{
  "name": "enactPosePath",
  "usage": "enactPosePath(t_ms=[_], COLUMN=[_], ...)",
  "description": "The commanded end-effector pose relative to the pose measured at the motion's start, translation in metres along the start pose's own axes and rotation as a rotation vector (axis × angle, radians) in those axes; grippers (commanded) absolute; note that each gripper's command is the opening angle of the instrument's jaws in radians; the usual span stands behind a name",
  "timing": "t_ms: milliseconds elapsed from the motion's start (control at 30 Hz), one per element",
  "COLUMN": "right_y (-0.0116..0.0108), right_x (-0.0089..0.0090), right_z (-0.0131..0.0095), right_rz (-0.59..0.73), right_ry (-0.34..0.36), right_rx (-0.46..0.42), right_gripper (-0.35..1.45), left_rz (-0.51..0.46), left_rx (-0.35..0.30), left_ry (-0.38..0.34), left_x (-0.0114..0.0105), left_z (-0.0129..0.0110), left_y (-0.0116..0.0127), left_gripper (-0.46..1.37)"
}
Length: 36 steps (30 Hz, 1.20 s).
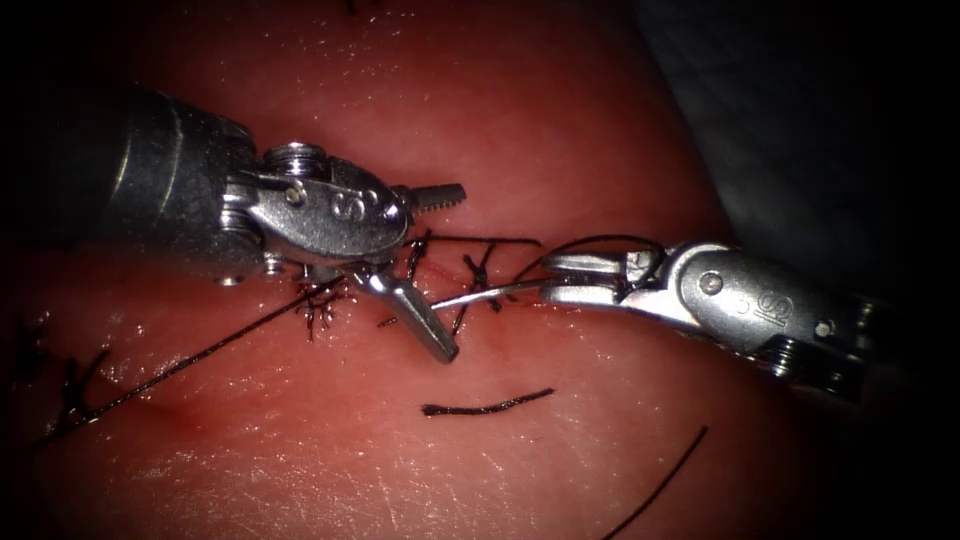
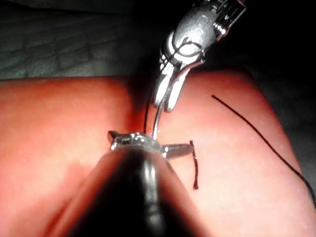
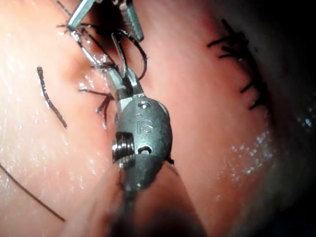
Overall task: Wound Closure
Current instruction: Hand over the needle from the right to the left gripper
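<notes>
Tissue (image 1: 560, 110) is filling the field, glistening red, with the stitched cut (image 1: 440, 275) running across its middle between the two tools. Left tool (image 1: 425, 270) is sitting over the cut with its jaws spread wide, one pointing up-right, the other angled down across the suture line; it is holding nothing. Right tool (image 1: 560, 280) is coming in from the tissue's right side, jaws pressed together and pinching the needle (image 1: 480, 296) near one end of its curve. Needle is lying free above the surface, not in the tissue, with its other end reaching toward the left tool's lower jaw. Thread (image 1: 180, 365) is trailing from the stitches toward the tissue's lower-left edge. A cut end (image 1: 487, 405) is lying loose just below the cut, a second strand (image 1: 660, 480) nearer the lower-right edge.

Judgement: grip is looking far out on the curve, so any handling should be staying slow, with the thread kept slack and clear of the open jaws.
</notes>
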Motion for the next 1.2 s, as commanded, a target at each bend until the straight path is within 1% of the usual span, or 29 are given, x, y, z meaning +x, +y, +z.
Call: enactPosePath(t_ms=[33, 67, 100, 133, 233, 300, 467, 567, 600, 667, 733, 767, 833, 867, 900, 933, 967, 1000, 1067, 1133, 1200], right_y=[0.0001, 0.0001, 0.0001, 0.0001, 0.0001, 0.0, 0.0001, 0.0001, 0.0001, 0.0, 0.0, -0.0001, -0.0002, -0.0002, -0.0002, -0.0001, -0.0001, -0.0001, -0.0001, 0.0001, 0.0002], right_x=[0.0, 0.0002, 0.0002, 0.0003, 0.0003, 0.0003, 0.0003, 0.0003, 0.0003, 0.0004, 0.0004, 0.0004, 0.0004, 0.0004, 0.0004, 0.0004, 0.0004, 0.0004, 0.0004, 0.0003, 0.0003], right_z=[-0.0001, -0.0001, -0.0001, -0.0001, -0.0001, -0.0001, -0.0001, -0.0001, -0.0001, -0.0001, -0.0001, -0.0001, -0.0001, -0.0001, -0.0001, -0.0001, -0.0001, -0.0001, -0.0001, -0.0001, -0.0001], right_rz=[-0.016, -0.033, -0.055, -0.067, -0.091, -0.098, -0.104, -0.115, -0.115, -0.116, -0.121, -0.121, -0.121, -0.121, -0.121, -0.121, -0.121, -0.121, -0.121, -0.121, -0.121], right_ry=[0.003, 0.005, 0.008, 0.011, 0.017, 0.024, 0.028, 0.031, 0.031, 0.033, 0.033, 0.036, 0.036, 0.036, 0.036, 0.036, 0.036, 0.036, 0.036, 0.035, 0.035], right_rx=[-0.006, -0.004, -0.004, -0.005, -0.008, -0.013, -0.017, -0.018, -0.018, -0.02, -0.02, -0.022, -0.021, -0.021, -0.021, -0.021, -0.021, -0.022, -0.022, -0.022, -0.022], right_gripper=[-0.35, -0.35, -0.35, -0.35, -0.35, -0.35, -0.35, -0.35, -0.35, -0.35, -0.35, -0.35, -0.35, -0.35, -0.35, -0.35, -0.35, -0.35, -0.35, -0.35, -0.35], left_rz=[-0.01, -0.02, -0.03, -0.034, -0.048, -0.053, -0.064, -0.067, -0.064, -0.069, -0.079, -0.103, -0.124, -0.134, -0.137, -0.162, -0.163, -0.174, -0.186, -0.226, -0.25], left_rx=[-0.007, -0.008, -0.009, -0.009, -0.012, -0.026, -0.076, -0.099, -0.1, -0.108, -0.12, -0.14, -0.177, -0.212, -0.22, -0.272, -0.276, -0.294, -0.313, -0.343, -0.354], left_ry=[-0.006, -0.012, -0.018, -0.024, -0.047, -0.055, -0.045, -0.074, -0.074, -0.08, -0.079, -0.079, -0.078, -0.076, -0.079, -0.063, -0.058, -0.041, -0.037, -0.035, -0.027], left_x=[0.0, -0.0001, -0.0002, -0.0003, -0.0004, -0.0004, -0.0007, -0.0015, -0.0016, -0.0022, -0.0025, -0.0028, -0.003, -0.0031, -0.0031, -0.0031, -0.0031, -0.003, -0.0029, -0.0024, -0.0022], left_z=[0.0001, 0.0003, 0.0005, 0.0008, 0.0013, 0.0017, 0.0026, 0.0034, 0.0035, 0.0042, 0.0045, 0.0047, 0.0048, 0.0048, 0.0048, 0.0048, 0.0048, 0.0048, 0.0049, 0.005, 0.0051], left_y=[-0.0001, -0.0003, -0.0005, -0.0006, -0.0006, -0.0006, -0.0004, -0.0003, -0.0003, -0.0006, -0.0008, -0.0011, -0.0015, -0.0017, -0.0018, -0.0021, -0.0022, -0.0023, -0.0023, -0.0019, -0.0018], left_gripper=[0.99, 0.91, 0.74, 0.62, 0.55, 0.54, 0.53, 0.56, 0.57, 0.64, 0.61, 0.49, 0.07, -0.29, -0.3, -0.25, -0.28, -0.35, -0.35, -0.35, -0.35])
